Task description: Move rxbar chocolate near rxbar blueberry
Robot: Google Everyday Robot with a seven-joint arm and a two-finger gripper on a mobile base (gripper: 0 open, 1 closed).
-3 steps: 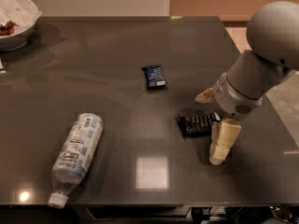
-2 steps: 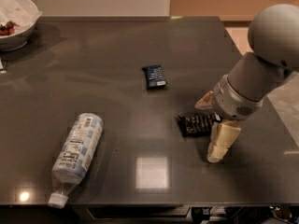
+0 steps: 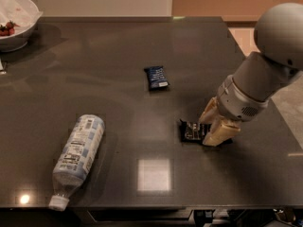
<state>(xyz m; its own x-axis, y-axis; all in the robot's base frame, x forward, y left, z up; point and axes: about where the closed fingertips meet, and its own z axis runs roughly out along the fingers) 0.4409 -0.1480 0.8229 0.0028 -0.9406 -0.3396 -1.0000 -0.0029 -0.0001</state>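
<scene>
The rxbar chocolate (image 3: 191, 130), a black wrapper with pale lettering, lies flat on the dark table right of centre. My gripper (image 3: 207, 131) is down at the bar's right end, its two cream fingers (image 3: 217, 132) closing in on the wrapper's two sides and covering that end. The bar still rests on the table. The rxbar blueberry (image 3: 156, 77), a small navy wrapper with a white patch, lies up and to the left of the black bar, about a bar's length or more away, with nothing touching it.
A plastic water bottle (image 3: 77, 157) lies on its side at the front left. A white bowl (image 3: 16, 20) with red bits stands at the back left corner. The table's right edge (image 3: 272, 108) runs under my arm.
The gripper has come down onto the black bar's right end and its fingers have drawn closer together around it. The bar has turned and shifted a little to the front; the blue bar and the bottle have not moved.
</scene>
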